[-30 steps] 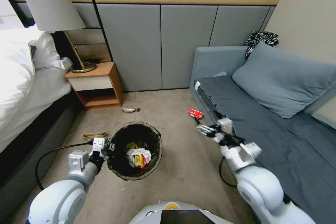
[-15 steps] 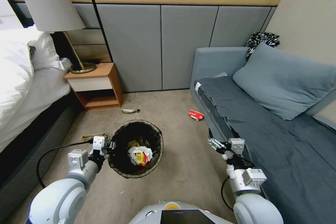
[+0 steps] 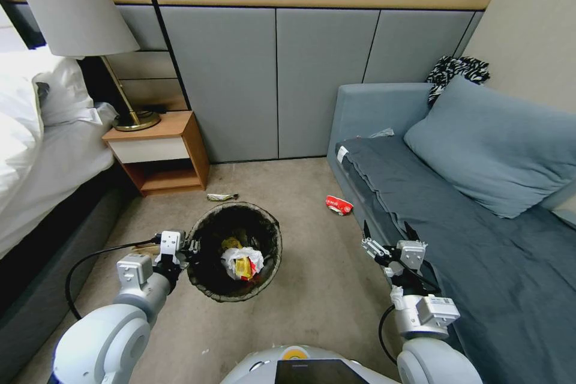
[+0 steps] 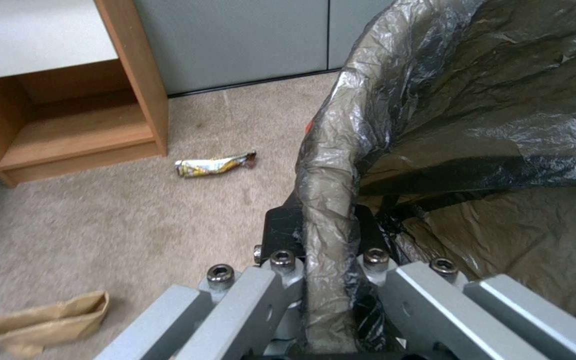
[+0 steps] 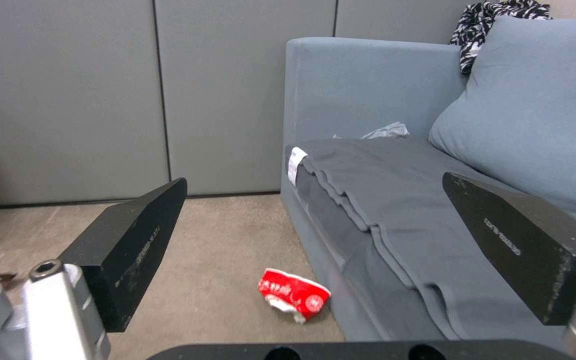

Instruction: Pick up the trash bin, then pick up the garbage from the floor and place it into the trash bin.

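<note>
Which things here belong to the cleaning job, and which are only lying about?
Belong to the job:
- trash bin, its rim gripped by the left hand
- red packet on the floor
- wrapper by the nightstand
- brown paper scrap
- right hand, open, beside the sofa

Only lying about:
- lamp
- nightstand
- sofa
- pillow
- bed

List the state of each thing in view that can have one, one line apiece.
Small round dark bin with dark bag liner: upright, partly filled with wrappers, rim gripped.
Left hand: shut on the bin's lined rim.
Right hand: open, empty, beside the sofa edge.
Crushed red-and-white packet: lying on the carpet by the sofa.
Yellow foil wrapper: lying on the carpet near the nightstand.
Flat brown paper strip: lying on the carpet.
</note>
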Tool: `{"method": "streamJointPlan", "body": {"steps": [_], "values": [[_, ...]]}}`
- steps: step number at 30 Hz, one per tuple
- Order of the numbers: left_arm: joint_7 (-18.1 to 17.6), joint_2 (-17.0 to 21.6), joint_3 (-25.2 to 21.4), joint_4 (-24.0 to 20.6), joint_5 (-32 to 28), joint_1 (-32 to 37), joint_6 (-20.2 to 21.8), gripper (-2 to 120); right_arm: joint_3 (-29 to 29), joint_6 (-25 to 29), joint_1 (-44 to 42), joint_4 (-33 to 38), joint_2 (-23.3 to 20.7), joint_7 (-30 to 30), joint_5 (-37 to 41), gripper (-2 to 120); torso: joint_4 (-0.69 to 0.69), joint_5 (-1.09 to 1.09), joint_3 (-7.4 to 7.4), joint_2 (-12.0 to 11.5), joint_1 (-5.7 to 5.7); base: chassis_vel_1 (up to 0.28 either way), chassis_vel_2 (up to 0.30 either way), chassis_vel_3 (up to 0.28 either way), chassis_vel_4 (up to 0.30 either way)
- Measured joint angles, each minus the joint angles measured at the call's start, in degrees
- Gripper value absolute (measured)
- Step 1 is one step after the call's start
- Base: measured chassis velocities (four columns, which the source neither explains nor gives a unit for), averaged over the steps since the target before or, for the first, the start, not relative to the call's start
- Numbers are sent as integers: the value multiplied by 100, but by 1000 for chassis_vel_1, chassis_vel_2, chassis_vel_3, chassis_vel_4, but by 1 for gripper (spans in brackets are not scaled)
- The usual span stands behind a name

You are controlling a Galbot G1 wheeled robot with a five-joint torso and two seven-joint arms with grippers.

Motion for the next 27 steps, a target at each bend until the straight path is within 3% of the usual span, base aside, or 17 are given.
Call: {"method": "streamJointPlan", "body": {"steps": [27], "values": [[3,-41,-15,0,-18,-9,0,1,-46,9,37,-144,16,-12,-15,100,0,0,0,0,1,-131,129,130,-132]]}}
